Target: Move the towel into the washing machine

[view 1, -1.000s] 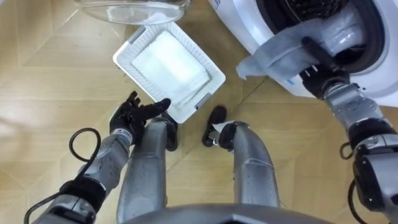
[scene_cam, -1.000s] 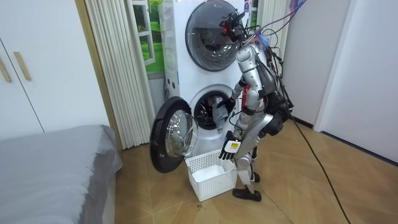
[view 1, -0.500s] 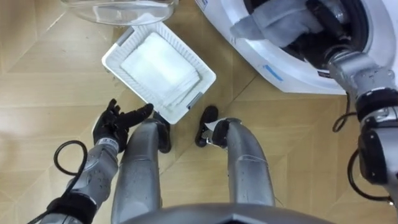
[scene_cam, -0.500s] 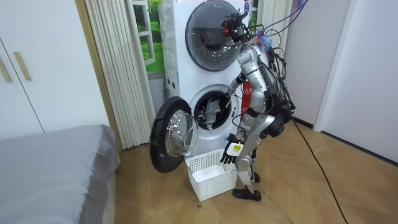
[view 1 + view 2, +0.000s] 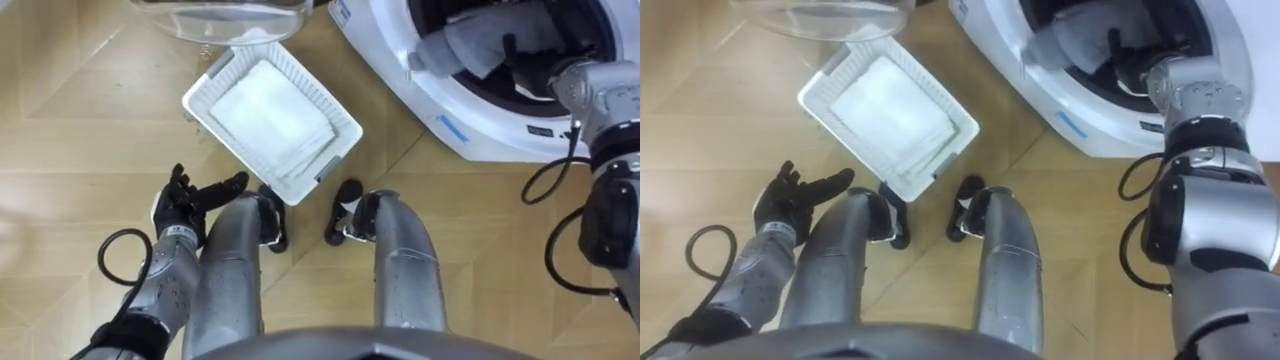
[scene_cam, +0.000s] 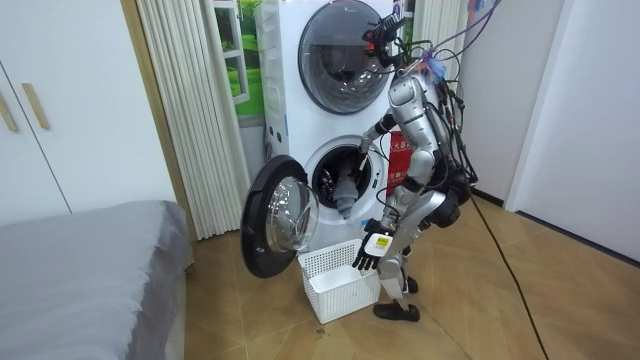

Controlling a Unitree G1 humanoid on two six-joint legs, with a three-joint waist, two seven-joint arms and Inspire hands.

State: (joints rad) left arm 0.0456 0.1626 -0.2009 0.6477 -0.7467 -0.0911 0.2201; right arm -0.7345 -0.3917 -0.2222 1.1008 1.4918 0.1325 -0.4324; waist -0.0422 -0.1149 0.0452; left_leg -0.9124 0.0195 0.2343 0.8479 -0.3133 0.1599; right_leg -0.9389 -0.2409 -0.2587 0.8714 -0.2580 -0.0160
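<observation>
1. Towel: grey and bunched, it lies in the round mouth of the lower washing machine. Part of it is inside the drum. In the room view a fold hangs over the lower lip of the opening.
2. The right hand is inside the drum mouth with its dark fingers opening, letting go of the towel. The right arm reaches in from the right edge of the eye views.
3. The washing machine's round glass door stands swung open to the robot's left. A second machine with its door closed is stacked on top.
4. A white slatted basket sits on the wooden floor, just in front of the machine and below the open door. It is turned so that one corner points at the robot's feet.
5. Inside the basket is a flat, pale white surface. I cannot tell whether it is folded cloth or the bare bottom.
6. The left hand hangs beside the left leg, near the basket's closest corner and not touching it. Its fingers are spread and relaxed and it holds nothing.
7. In the room view the robot stands upright facing the machine, feet just beside the basket.
</observation>
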